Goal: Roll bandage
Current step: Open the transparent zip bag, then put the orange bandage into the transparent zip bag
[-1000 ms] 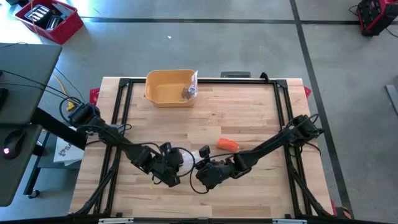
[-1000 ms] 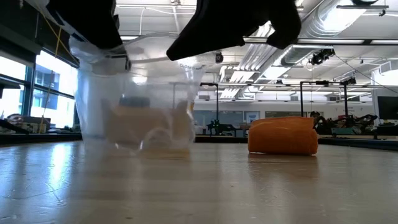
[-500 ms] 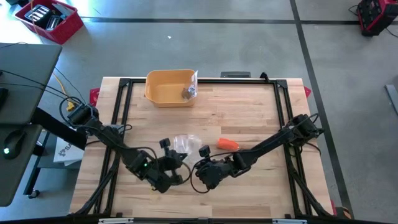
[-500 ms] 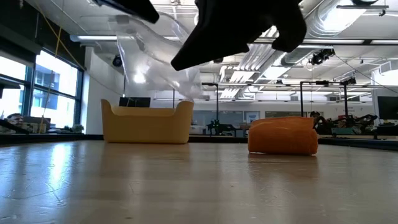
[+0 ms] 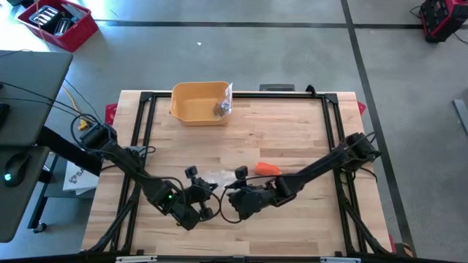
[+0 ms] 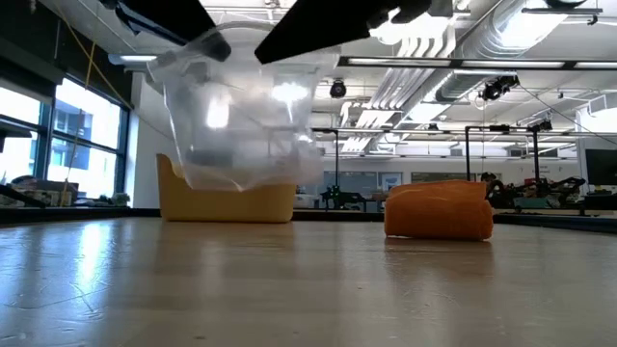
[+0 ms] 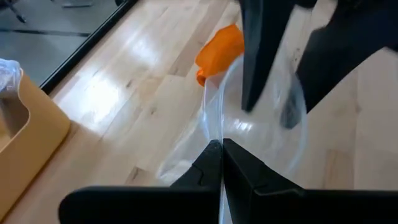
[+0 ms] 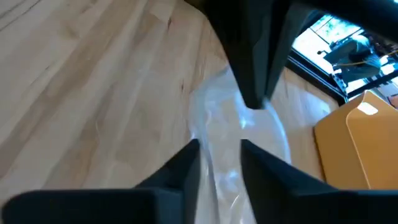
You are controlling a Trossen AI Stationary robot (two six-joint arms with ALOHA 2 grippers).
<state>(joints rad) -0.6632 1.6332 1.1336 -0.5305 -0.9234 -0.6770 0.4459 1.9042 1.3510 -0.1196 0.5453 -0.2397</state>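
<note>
Clear plastic bag (image 6: 241,125) held off the tabletop (image 5: 292,131), between both grippers. Left gripper (image 7: 219,163) fingers closed on bag edge. Right gripper (image 8: 219,163) fingers parted, film lying between them, no firm pinch evident. Orange bandage roll (image 5: 268,169) lying on tabletop, just beside. Risk: bag swinging or slipping on single grip. Bag contents indistinct; fingertips hidden from above.

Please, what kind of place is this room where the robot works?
Probably a robotics lab or workshop in an industrial hall. The wooden table stands on a bare concrete floor marked with dark lines, exposed ducts and strip lights run along the ceiling, and more framed workstations stand in the background.
</note>
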